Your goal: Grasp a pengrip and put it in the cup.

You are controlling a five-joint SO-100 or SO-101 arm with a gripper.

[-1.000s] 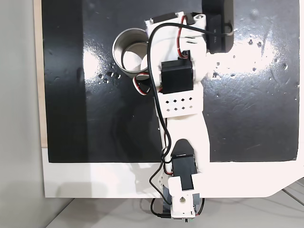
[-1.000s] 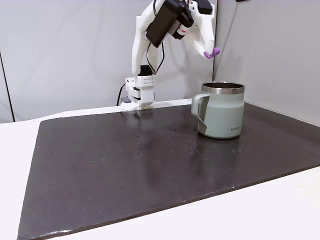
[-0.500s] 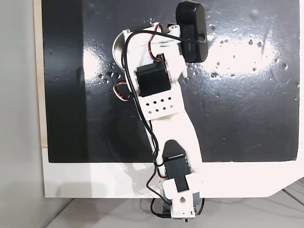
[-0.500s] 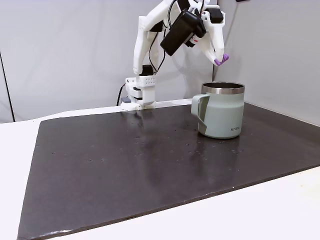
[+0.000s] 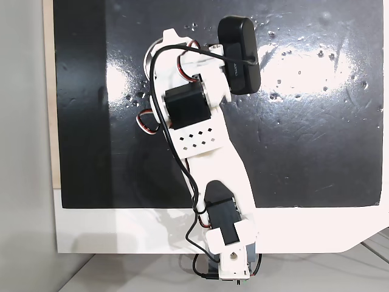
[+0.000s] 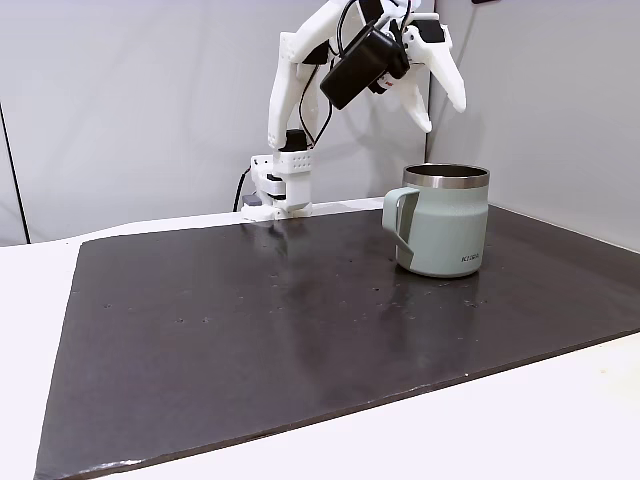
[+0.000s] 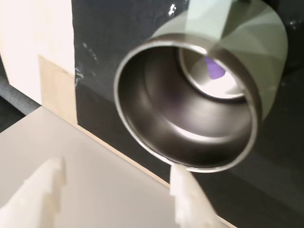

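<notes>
The pale grey-green cup (image 6: 440, 235) stands upright on the black mat, handle toward the arm's base. My gripper (image 6: 440, 105) hangs open just above its rim, with nothing between the white fingers. In the wrist view I look straight down into the cup (image 7: 156, 104), and the small light-purple pengrip (image 7: 213, 68) lies on its shiny metal bottom. The open gripper (image 7: 114, 166) shows there as two white fingertips at the lower edge. From above, the arm covers most of the cup, leaving a sliver of the cup's rim (image 5: 148, 61).
The black mat (image 6: 250, 340) covers most of the white table (image 6: 520, 420). The arm's base (image 6: 280, 185) stands at the mat's far edge by the grey wall. A black wrist camera (image 5: 238, 53) juts out beside the gripper.
The gripper swung over the cup and opened. The pengrip that it held above the rim has dropped and now lies inside the cup.
</notes>
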